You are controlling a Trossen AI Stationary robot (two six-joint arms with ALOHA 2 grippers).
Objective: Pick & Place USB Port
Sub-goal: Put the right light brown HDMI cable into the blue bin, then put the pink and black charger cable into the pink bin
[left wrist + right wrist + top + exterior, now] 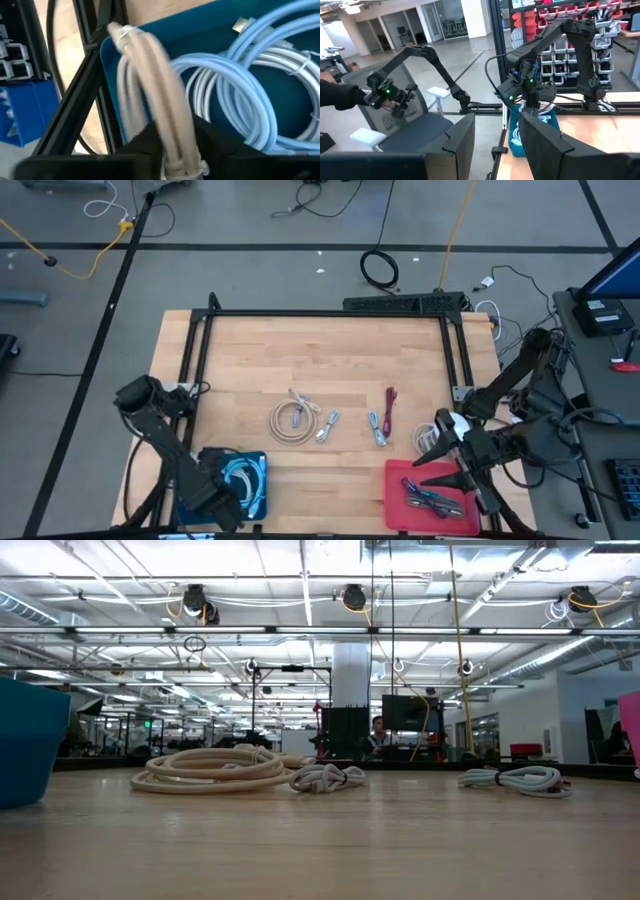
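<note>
I read this as the drop-off step: my left gripper (pixel 175 150) is clamped on a bundled beige USB cable (pixel 150 95) held over the blue plastic bin (pixel 232 485) at the table's near left corner. Next I'd lower and let go beside the pale blue coiled cables (pixel 255 95) already inside. The right gripper (pixel 497 145), fingers apart, waits above the red tray (pixel 425 492).

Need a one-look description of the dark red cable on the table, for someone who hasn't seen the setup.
In the high view, start at the red tray at the table's near right corner. Just beyond it two small bundled cables lie side by side. The dark red cable is the right-hand one, the only maroon one; its neighbour is pale blue-grey, and the others are cream or white.
</note>
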